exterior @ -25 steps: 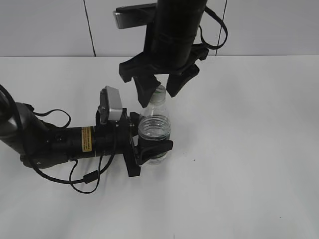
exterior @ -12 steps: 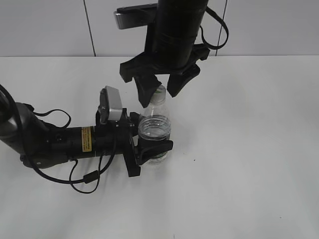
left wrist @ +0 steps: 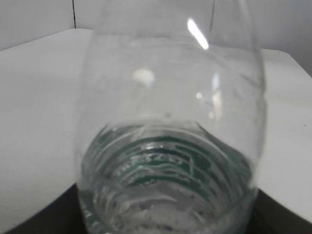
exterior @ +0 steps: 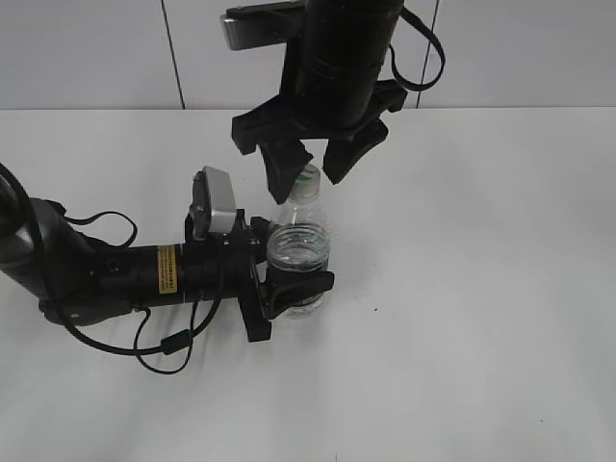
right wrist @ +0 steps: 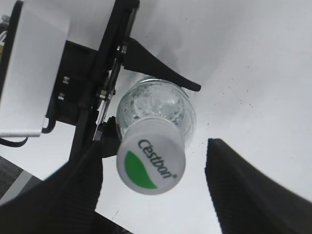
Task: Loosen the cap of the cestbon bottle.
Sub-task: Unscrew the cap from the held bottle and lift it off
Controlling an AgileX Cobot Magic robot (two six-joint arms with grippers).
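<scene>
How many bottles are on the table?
1: the cestbon bottle stands mid-table, clamped by the left gripper, under the open right gripper. No others visible.

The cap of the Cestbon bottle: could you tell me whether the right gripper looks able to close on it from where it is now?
Probably yes. The right gripper is open with a finger on either side of the cap, nothing between them, while the left gripper holds the bottle by its body.
</scene>
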